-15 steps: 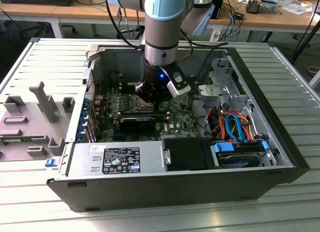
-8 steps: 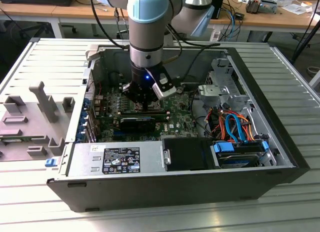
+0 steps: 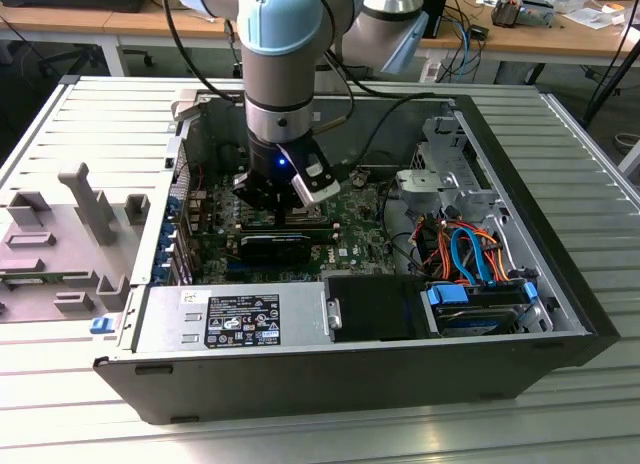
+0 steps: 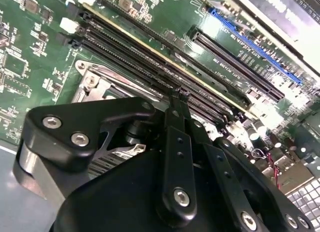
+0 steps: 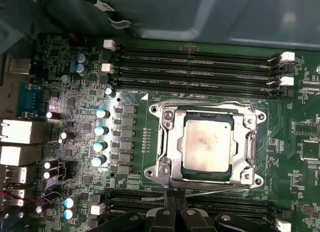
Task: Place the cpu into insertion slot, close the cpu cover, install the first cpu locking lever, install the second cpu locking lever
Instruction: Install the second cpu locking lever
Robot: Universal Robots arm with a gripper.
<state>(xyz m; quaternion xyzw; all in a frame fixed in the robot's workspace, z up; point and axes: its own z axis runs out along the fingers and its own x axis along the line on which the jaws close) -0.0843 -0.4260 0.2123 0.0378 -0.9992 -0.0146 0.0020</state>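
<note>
Silver-grey square cpu [image 5: 207, 144] sat in the insertion slot under the silvery metal cpu cover [image 5: 170, 142]; black fingers [image 5: 172, 204] closed together just beside it, gripping nothing.

Black gripper [image 4: 176, 99] fingers together over green board [image 4: 30, 57], beside long black slots [image 4: 150, 62]; silvery socket frame [image 4: 92, 79] partly hidden.

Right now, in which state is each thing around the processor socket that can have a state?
cpu: seated flat in the insertion slot.
cpu cover: closed down around the chip.
locking lever: thin wire lying along the socket edge, at the gripper tip; whether latched, I cannot tell.
memory slots: at least one holds a module.
computer case: open, lying on its side.
</note>
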